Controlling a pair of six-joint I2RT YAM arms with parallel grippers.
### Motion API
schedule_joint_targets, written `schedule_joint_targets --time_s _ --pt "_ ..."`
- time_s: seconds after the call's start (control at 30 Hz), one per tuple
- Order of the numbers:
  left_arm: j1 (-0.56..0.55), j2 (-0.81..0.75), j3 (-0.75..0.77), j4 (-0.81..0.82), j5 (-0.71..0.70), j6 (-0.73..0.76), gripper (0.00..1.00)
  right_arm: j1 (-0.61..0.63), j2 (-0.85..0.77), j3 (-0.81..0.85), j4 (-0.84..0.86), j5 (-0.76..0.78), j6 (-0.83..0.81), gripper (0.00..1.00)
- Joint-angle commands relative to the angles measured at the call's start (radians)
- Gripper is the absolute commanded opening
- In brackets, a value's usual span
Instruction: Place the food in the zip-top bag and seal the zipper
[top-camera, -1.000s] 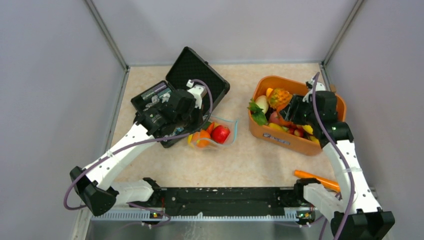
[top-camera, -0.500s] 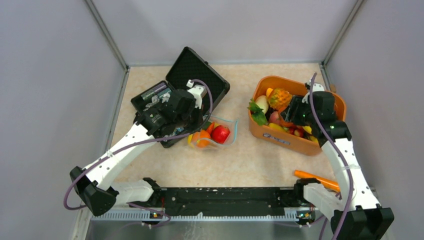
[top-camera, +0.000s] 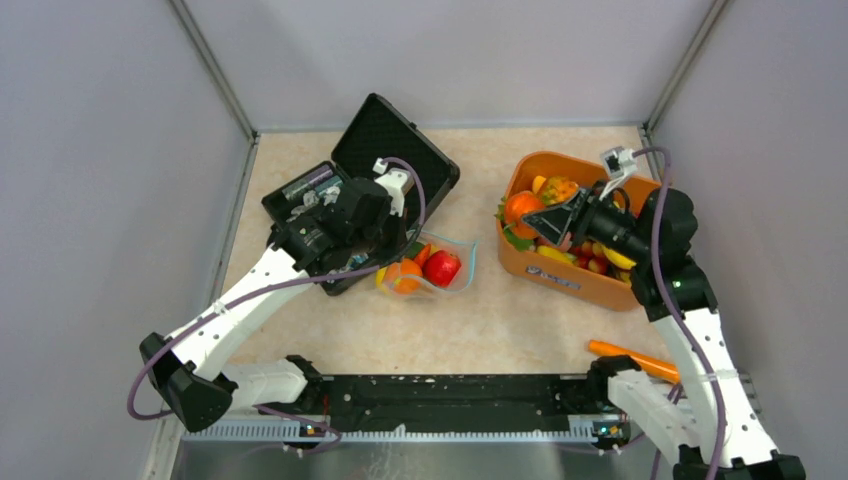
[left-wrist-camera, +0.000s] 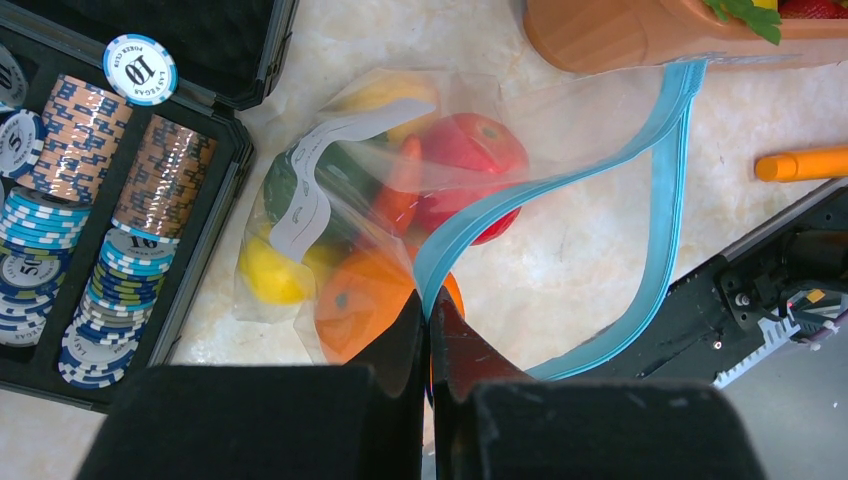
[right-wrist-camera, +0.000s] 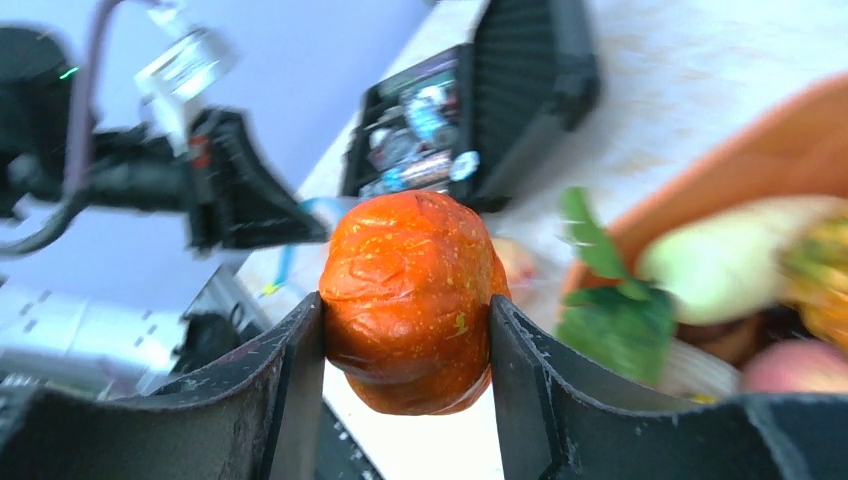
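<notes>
Right fingers (right-wrist-camera: 285, 400) were clamped on a bumpy orange toy fruit (right-wrist-camera: 410, 300), one finger on each side. They held it in the air over the left end of the orange basket (top-camera: 560, 275), which sat by the right edge of the tabletop (top-camera: 480, 330).

Left fingers (left-wrist-camera: 405, 335) were pinched flat shut on the zipper (left-wrist-camera: 660, 170), holding one lip of the zip-top bag (top-camera: 440, 268) so the teal strip bowed out into an open loop. The bag lay around the middle of the tabletop, just beside the black case (top-camera: 390, 135) of poker chips. It already had a red, an orange and a yellow piece inside.

What the next move turned on, as I saw it: the bag was to the left of the right fingers and a bit toward the near edge, with its mouth facing the basket. So the right arm was the one to carry the fruit across, since the left was busy holding the mouth. The zipper line ran roughly far-to-near, so I'd have come in across it, not along it. The gap between basket and bag looked short.
</notes>
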Motion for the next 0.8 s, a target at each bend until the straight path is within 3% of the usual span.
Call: schedule_joint_targets --time_s 0.0,0.13,0.3,0.77 --pt "0.005 -0.002 0.014 0.057 0.009 0.002 0.0 0.141 0.022 0.026 0.104 -0.096 0.01 0.22" --pt "0.005 -0.001 0.01 0.066 0.03 0.0 0.0 0.354 0.11 0.043 0.099 0.041 -0.031 0.22" --pt "0.004 -0.004 0.004 0.071 0.041 -0.008 0.0 0.519 0.22 0.075 0.089 0.164 -0.088 0.22" --pt "0.005 -0.005 0.003 0.083 0.082 -0.004 0.0 0.636 0.376 0.135 0.051 0.33 -0.153 0.24"
